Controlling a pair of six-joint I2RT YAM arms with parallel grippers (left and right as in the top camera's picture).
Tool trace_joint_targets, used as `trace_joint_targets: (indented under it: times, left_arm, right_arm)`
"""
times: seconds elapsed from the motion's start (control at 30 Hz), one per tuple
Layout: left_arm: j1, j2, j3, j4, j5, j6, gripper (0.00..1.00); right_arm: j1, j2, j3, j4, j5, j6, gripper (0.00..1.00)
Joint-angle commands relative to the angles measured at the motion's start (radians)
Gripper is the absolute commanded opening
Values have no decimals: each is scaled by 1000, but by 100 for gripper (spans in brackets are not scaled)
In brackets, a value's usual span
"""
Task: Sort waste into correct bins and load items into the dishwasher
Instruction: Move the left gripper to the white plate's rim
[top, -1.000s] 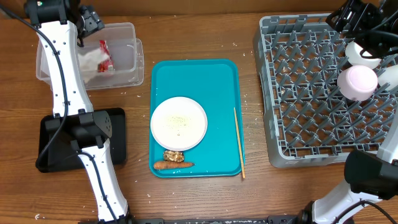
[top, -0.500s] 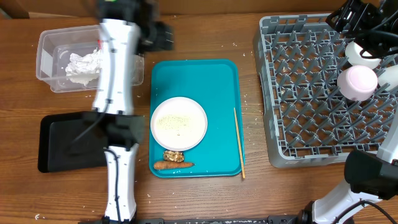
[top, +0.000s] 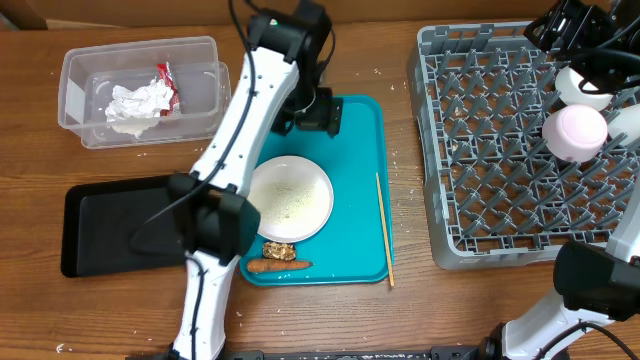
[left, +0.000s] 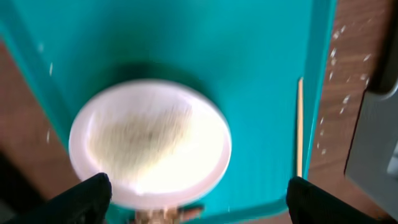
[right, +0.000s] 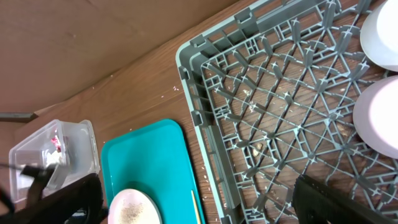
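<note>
The left hand (left: 199, 202) was seen spread wide with nothing held, poised above the white plate (left: 149, 143), over which rice grains (left: 140, 134) were scattered. In the overhead view it was placed over the upper part of the teal tray (top: 358, 160), with the plate at mid-frame just below it. The brown food piece (top: 279, 250) and the carrot stick (top: 278, 266) were found below the plate, and the wooden stick (top: 384, 228) to its right. The napkin (top: 135, 100) and the wrapper (top: 166, 80) were lodged in the clear tub (top: 80, 100) at upper left. The right hand (right: 208, 199) was held wide and empty at upper right, above the grey rack (right: 261, 106), where two white vessels (top: 575, 132) were stowed. Waste sorting was judged to be the step in hand and partly done. A descent onto the food scraps or the plate's rim was called for next, with the fingers narrowed for a small target.
</note>
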Motion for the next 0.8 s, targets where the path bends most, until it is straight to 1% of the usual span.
trace_joint_targets:
  times: [0.0,0.1,0.2,0.37,0.5,0.67,0.7,0.77]
  left_arm:
    - [-6,-136,-126,-3,-10,-103,95]
    - [-26,-148,-196,20,-13,-174,98]
    - [-51,-138,-267,70,-4,-215,96]
    - [-100,-138,-403,217,-10,-193,95]
    - [-111,-138,-486,299,-13,-177,90]
    - [-108,-138,-574,369,-13,-76,88]
    - [-108,-138,-596,394,-13,-24,88]
    - [-114,-138,-629,430,-16,42,88]
  right_arm:
    - [1,-10,14,3,3,3,100]
    - [1,-10,14,3,3,3,100]
    - [1,-10,14,3,3,3,100]
    - [1,-10,14,3,3,3,100]
    - [1,-10,14,3,3,3,100]
    - [1,-10,14,3,3,3,100]
    - [1,-10,14,3,3,3,100]
    - [1,-10,14,3,3,3,100]
